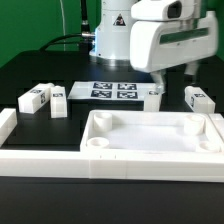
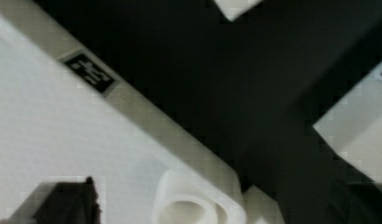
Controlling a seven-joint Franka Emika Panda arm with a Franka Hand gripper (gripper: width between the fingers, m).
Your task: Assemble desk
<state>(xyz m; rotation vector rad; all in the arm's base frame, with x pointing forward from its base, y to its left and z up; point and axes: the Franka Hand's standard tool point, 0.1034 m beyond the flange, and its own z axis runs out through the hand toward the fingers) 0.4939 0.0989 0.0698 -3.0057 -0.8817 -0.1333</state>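
Note:
The white tray-like desk top (image 1: 150,130) lies at the front of the black table, rim up, with round sockets in its corners. Two short tagged legs (image 1: 35,98) (image 1: 57,101) lie behind it toward the exterior view's left. Two more legs (image 1: 152,97) (image 1: 198,100) lie toward the right. My gripper (image 1: 175,75) hangs open above the table just behind the tray's back right part, between those two right legs, holding nothing. In the wrist view my gripper (image 2: 206,205) hangs near a round corner socket (image 2: 188,208) without touching it. A narrow white side wall carrying a black tag (image 2: 90,70) runs beside the socket.
The marker board (image 1: 112,90) lies flat behind the tray, at the arm's base. Long white border rails run along the front (image 1: 60,160) and the exterior view's left edge (image 1: 8,125). Black cables trail at the back left.

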